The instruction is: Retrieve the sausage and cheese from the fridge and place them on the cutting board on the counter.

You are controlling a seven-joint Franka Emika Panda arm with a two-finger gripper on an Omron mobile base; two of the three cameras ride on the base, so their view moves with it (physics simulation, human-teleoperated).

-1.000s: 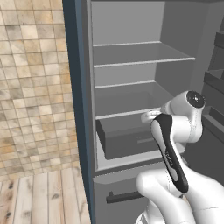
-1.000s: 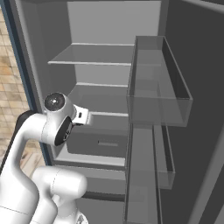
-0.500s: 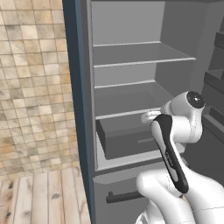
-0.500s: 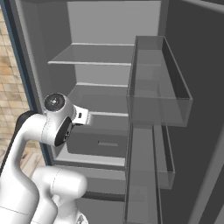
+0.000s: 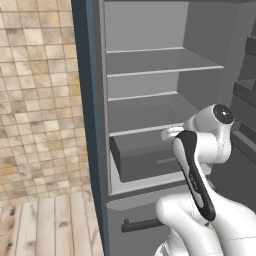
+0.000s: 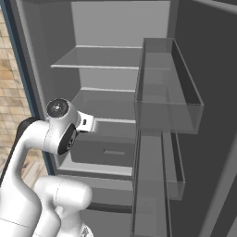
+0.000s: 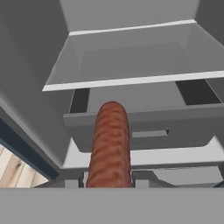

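**Ana:** Looking down the hand view, the sausage (image 7: pixel 110 144) stands lengthwise, long axis running straight away from the camera, rounded far end aimed at the fridge (image 5: pixel 150 100) drawer (image 7: pixel 144 131).

**Ben:** And the grip?

**Ana:** The gripper (image 7: pixel 109 183) is closed tight on the sausage's near end, with the dark fingertips (image 7: pixel 82 181) just peeking either side of it (barely visible, mind you).

**Ben:** Count for me.

**Ana:** One sausage. Two bare grey shelves (image 5: pixel 160 62) above one drawer, pulled partly out. Three clear door bins (image 6: pixel 169 88), stacked on the open door.

**Ben:** Surroundings?

**Ana:** Grey fridge interior ahead, tan tiled wall (image 5: pixel 35 90) to the left and pale wooden floor (image 5: pixel 45 225) below it. The white arm (image 5: pixel 200 165) reaches in at drawer height, sausage held in front of the drawer.
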